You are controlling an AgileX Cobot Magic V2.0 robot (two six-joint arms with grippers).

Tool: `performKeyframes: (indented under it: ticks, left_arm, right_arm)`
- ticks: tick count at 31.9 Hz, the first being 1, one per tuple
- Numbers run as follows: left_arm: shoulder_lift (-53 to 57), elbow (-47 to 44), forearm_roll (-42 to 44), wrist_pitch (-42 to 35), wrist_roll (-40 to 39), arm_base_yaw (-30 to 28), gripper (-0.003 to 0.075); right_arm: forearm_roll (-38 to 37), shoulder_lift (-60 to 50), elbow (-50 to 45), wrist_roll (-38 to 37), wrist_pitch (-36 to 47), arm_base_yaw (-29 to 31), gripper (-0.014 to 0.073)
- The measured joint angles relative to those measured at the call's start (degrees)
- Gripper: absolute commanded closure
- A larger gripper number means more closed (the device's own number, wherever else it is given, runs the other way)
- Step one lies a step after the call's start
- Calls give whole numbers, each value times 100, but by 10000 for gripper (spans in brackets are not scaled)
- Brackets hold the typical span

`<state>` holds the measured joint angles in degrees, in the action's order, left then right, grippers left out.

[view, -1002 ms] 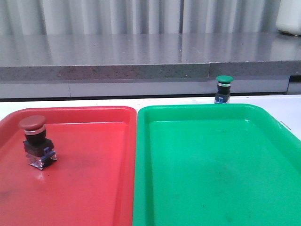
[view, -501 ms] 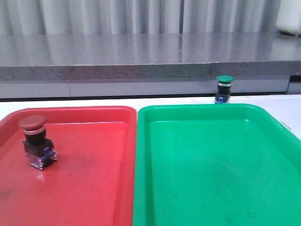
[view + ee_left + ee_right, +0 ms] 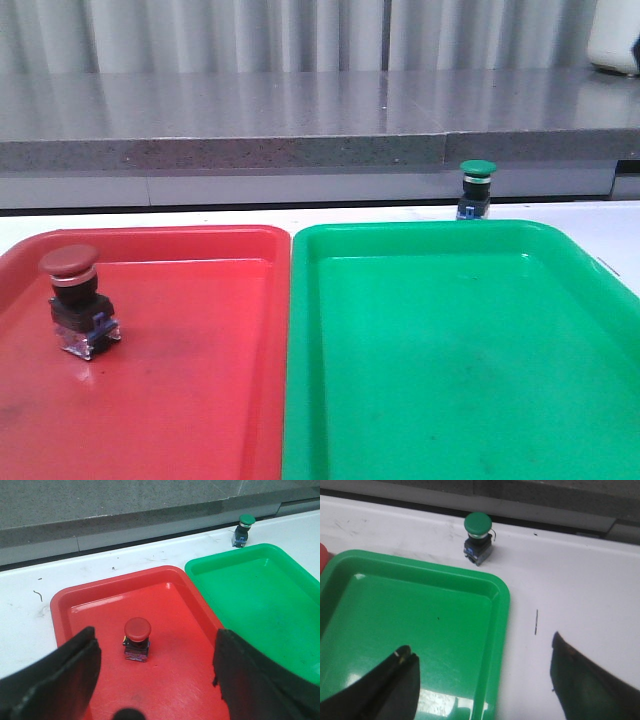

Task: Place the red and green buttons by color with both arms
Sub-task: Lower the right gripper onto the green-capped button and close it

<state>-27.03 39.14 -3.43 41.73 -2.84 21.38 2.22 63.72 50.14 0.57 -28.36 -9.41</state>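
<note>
1. The red button (image 3: pixel 78 300) is seen at the left of the front view, standing inside the red tray (image 3: pixel 200 400); that half of the task is judged done.
2. The green button (image 3: pixel 476 188) is seen at the upper right of the front view, on the white bench (image 3: pixel 620 225) just behind the green tray (image 3: pixel 450 380), not in it.
3. In its wrist view the left end effector (image 3: pixel 155 680) is shown spread wide and empty; the right end effector (image 3: pixel 485 680) is likewise shown parted, holding nothing.
4. A tip-over is judged likely if the mushroom cap is nudged before the fingers close.
5. The tray rim could be clipped on approach, since the button stands close to it.
6. Only the tip of the right end effector is shown in the front view, at the upper right edge; the left end effector is shown only in its wrist view.
</note>
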Motion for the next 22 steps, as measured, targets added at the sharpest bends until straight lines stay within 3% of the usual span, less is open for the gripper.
performKeyframes:
  ticks: [22]
  left_arm:
    - [0,0,0,0,0,0,248]
  right_arm:
    - [268,4012,3061,0,154,-30,31]
